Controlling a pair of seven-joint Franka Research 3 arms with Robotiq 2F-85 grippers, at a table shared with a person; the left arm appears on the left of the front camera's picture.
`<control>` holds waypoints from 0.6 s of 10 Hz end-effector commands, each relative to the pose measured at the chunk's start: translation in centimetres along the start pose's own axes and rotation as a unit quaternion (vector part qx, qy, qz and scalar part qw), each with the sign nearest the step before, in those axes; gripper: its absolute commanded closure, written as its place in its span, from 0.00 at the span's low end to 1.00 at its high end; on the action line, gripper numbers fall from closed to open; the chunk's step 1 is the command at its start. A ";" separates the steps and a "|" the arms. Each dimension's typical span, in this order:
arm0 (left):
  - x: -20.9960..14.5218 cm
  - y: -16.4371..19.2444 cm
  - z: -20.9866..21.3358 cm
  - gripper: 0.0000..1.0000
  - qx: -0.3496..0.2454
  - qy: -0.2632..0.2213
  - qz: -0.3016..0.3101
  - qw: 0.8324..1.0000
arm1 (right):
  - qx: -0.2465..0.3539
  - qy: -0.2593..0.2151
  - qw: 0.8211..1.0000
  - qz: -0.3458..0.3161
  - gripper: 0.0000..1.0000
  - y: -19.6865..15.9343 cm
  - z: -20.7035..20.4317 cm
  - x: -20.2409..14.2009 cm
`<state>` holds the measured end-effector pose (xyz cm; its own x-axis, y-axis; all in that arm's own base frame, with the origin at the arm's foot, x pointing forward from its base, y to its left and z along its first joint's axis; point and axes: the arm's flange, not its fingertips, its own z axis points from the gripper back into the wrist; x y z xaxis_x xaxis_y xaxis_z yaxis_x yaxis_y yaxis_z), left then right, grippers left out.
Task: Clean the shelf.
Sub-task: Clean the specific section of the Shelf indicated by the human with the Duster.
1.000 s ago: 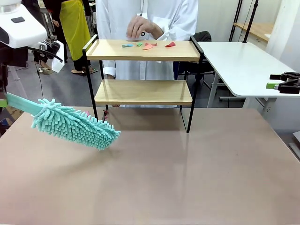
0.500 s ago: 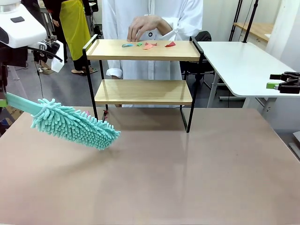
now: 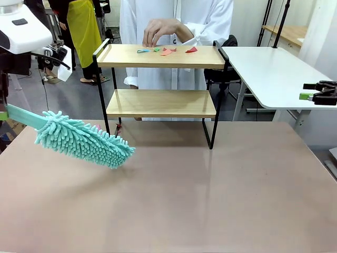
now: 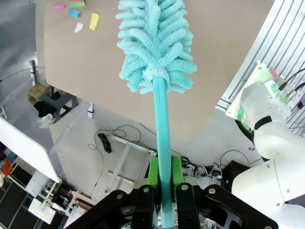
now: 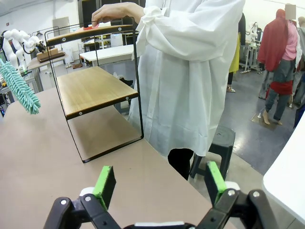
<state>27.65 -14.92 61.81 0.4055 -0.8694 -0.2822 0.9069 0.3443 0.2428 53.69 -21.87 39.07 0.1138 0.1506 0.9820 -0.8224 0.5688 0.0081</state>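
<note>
L gripper [image 4: 164, 174] clamped on teal duster [image 3: 84, 139] handle, head over counter [image 3: 210, 184] left. Shelf [image 3: 160, 103] at far edge, mid (paper scraps [image 3: 166, 51] on top board, person's hand [image 3: 160, 29] just above). R gripper [image 5: 160, 183] wide open, empty.

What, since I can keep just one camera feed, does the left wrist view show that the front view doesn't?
Left wrist view: the left pincer's green pads shut on the duster handle, and cables on the floor. Front view: the shelf, coloured scraps on its top board, a person's hand over them, the open right pincer. Both: the teal duster head over the brown table.
</note>
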 end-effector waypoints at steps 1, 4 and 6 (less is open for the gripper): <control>-0.3 0.0 -0.1 0.87 -0.003 -0.010 -0.002 1.000 | 0.000 0.008 1.000 -0.005 0.00 0.1 -0.1 0.4; 0.0 0.0 0.0 0.87 0.000 0.000 0.000 1.000 | 0.000 0.008 1.000 -0.005 0.00 0.1 -0.1 0.4; -2.0 0.3 0.8 0.87 -0.027 -0.096 0.000 0.995 | 0.000 0.008 1.000 -0.005 0.00 0.1 -0.1 0.4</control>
<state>27.62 -14.60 62.55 0.4023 -0.8931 -0.2011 0.9064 0.3577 0.2246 53.69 -21.87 39.07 0.1138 0.1507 0.9820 -0.8224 0.5688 0.0080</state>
